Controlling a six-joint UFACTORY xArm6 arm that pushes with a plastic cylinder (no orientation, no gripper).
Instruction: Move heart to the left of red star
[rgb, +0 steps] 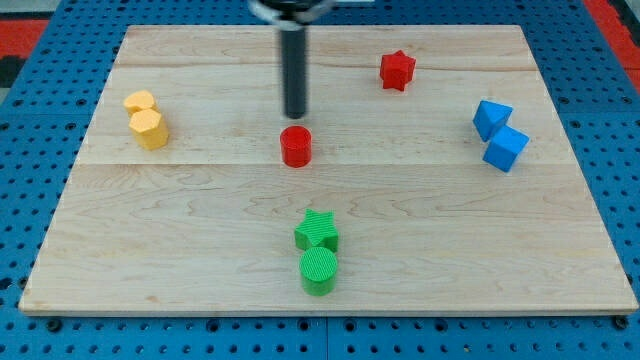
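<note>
The red star (397, 70) lies near the view's top, right of centre. The yellow heart (140, 101) lies at the view's left, touching a yellow hexagon (150, 129) just below it. My tip (295, 115) is near the board's centre, just above a red cylinder (296, 146) with a small gap between them. The tip is far to the right of the heart and to the left of and below the red star.
Two blue blocks (491, 118) (505, 148) touch each other at the view's right. A green star (317, 230) and a green cylinder (319, 270) touch each other near the view's bottom centre. The wooden board (200, 250) rests on a blue pegboard.
</note>
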